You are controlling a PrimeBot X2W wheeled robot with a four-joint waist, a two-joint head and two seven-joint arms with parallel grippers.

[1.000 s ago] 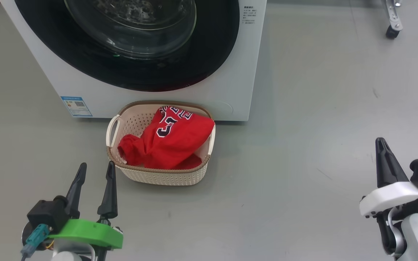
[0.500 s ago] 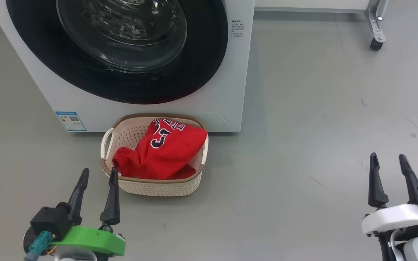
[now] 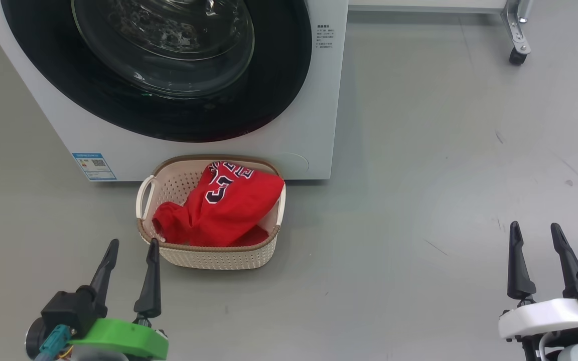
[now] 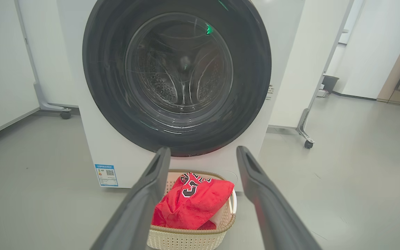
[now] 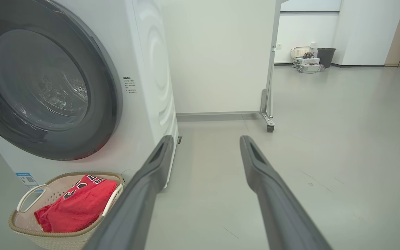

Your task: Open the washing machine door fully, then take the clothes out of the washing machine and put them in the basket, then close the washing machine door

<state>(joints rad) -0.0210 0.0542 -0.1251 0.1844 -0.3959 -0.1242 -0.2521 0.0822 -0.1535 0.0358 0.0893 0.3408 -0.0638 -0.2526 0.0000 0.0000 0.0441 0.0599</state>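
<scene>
Ahead of left gripper (image 3: 134, 241): washer (image 3: 319, 125), door (image 3: 279, 75) shut. Just beyond its fingertips, at washer's foot: basket (image 3: 219, 258) with clothes (image 3: 224, 210) heaped inside. Well off to right gripper's (image 3: 534, 225) left. Both grippers spread wide, holding nothing.

Red clothes (image 3: 229, 210) heaped in basket (image 3: 208, 256); door (image 3: 158, 65) shut.
</scene>
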